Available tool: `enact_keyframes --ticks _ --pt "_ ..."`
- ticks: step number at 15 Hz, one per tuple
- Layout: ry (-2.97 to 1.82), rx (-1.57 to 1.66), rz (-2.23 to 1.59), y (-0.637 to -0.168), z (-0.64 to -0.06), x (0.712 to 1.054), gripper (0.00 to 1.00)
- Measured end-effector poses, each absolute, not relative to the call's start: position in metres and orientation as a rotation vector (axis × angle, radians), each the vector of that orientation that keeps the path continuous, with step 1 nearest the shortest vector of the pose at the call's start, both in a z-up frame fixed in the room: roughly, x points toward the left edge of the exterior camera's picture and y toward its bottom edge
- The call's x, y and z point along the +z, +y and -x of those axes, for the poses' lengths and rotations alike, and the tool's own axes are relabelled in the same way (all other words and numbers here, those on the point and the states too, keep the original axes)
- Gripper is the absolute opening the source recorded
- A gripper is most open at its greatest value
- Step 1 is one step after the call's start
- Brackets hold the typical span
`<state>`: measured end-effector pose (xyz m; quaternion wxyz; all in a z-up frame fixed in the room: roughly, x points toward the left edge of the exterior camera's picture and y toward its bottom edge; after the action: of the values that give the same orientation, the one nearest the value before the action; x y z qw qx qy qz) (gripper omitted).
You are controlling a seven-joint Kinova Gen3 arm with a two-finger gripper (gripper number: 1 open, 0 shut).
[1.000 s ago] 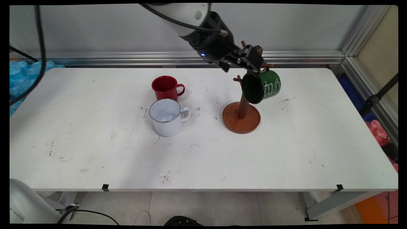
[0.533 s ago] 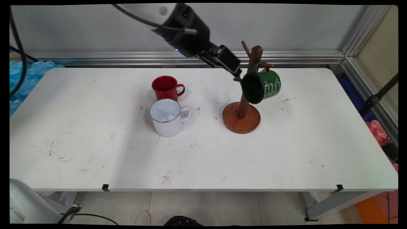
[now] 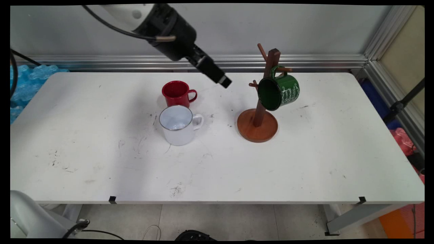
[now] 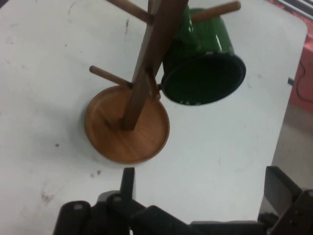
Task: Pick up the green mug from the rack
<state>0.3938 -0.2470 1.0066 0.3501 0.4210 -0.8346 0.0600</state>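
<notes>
A green mug (image 3: 279,91) with white lettering hangs by its handle on a peg of the wooden mug tree (image 3: 258,115), its mouth tilted toward the camera. My gripper (image 3: 222,80) hovers above the table to the left of the tree, between it and the red mug (image 3: 176,93), touching neither. In the hand view the gripper (image 4: 200,174) is open with nothing between its fingers, and the mug tree (image 4: 129,122) and green mug (image 4: 203,78) lie ahead of it. A white mug (image 3: 178,124) stands upright in front of the red one.
The white table (image 3: 101,162) carries scuff marks. Blue packing material (image 3: 23,81) lies beyond its left end. A metal frame (image 3: 379,44) runs along the back and right side, with a black stand (image 3: 405,100) and red items off the right edge.
My gripper has let go of the green mug, leaving it on the peg. The arm has drawn back to the left, away from the mug tree.
</notes>
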Motion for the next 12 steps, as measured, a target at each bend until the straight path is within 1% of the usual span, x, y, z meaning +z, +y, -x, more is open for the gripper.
enact_keyframes --ticks 12 --pt "-2.297 0.195 -0.861 -0.246 -0.449 0.998 1.0"
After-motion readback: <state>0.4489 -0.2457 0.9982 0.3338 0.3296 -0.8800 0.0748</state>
